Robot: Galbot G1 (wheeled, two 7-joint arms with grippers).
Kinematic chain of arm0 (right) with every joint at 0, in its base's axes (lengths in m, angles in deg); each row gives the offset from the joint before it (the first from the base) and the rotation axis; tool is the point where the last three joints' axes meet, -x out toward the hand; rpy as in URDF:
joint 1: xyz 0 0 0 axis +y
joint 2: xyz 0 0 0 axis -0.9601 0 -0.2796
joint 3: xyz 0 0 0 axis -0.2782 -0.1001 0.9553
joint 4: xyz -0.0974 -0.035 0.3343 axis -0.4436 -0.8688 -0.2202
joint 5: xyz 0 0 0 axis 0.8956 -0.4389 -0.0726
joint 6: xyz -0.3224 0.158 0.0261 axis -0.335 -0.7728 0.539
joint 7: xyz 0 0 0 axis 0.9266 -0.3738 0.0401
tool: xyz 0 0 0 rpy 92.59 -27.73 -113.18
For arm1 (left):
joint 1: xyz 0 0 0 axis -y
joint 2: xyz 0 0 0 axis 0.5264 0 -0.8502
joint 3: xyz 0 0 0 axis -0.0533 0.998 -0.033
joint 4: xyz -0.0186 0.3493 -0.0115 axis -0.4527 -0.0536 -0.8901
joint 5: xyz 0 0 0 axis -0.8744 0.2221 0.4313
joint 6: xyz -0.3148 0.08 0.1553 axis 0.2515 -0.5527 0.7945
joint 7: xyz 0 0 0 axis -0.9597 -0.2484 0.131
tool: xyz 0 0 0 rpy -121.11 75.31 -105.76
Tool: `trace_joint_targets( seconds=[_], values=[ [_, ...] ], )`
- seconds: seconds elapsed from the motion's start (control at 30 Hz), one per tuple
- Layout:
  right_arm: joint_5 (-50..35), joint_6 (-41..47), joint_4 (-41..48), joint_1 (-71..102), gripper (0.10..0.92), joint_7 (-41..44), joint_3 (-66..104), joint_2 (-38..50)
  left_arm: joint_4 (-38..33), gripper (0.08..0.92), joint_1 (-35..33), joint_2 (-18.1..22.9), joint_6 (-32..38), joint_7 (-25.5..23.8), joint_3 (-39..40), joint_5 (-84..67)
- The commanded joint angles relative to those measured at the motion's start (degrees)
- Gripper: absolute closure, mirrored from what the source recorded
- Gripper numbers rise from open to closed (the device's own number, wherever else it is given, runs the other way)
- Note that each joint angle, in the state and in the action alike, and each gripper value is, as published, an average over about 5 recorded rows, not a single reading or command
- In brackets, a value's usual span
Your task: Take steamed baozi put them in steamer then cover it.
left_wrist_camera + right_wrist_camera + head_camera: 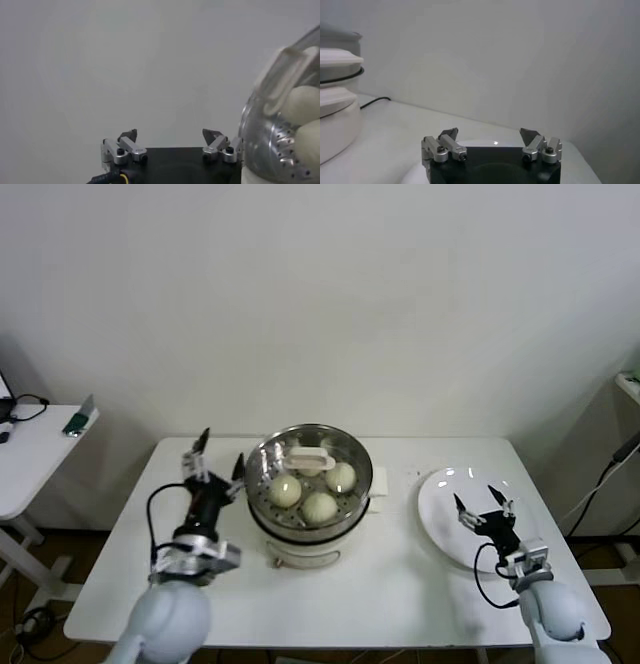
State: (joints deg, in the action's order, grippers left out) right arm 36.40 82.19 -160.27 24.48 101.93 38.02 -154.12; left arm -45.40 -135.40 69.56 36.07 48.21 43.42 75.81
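Observation:
The steamer stands mid-table with the clear glass lid on top, its white handle upward. Through the glass show three steamed baozi; a fourth may lie behind the handle. My left gripper is open and empty just left of the steamer, apart from it. In the left wrist view my left gripper sits beside the lid handle and a baozi. My right gripper hangs open and empty over the white plate; the right wrist view shows my right gripper the same.
The white table ends close in front of me. A second white table with small items stands at the far left. The bare plate lies at the right of the steamer. In the right wrist view the pot base is off to one side.

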Motion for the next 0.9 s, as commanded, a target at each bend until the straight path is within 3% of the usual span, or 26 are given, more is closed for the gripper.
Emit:
trace_joint_targets(
  seconds=[0.03, 0.17, 0.33, 0.9],
  values=[
    [0.13, -1.39, -2.49, 2.27, 0.203, 0.80, 1.08, -1.28, 13.55, 0.177, -14.70, 6.99, 31.55, 10.38, -24.25, -39.71],
    [-0.31, -3.44, -3.08, 2.93, 0.203, 1.01, 1.64, -1.92, 20.18, 0.177, -15.11, 9.21, 35.02, 8.01, -25.79, -45.40],
    [-1.05, -4.55, -3.47, 3.23, 0.203, 0.78, 1.80, -1.65, 23.63, 0.177, -14.46, 10.05, 37.46, 3.00, -26.48, -47.74],
    [-0.54, -5.44, -7.14, 4.61, 0.203, -0.14, 0.54, -1.90, 19.85, 0.177, -15.17, 10.34, 38.45, -4.55, -27.20, -47.61]
  ],
)
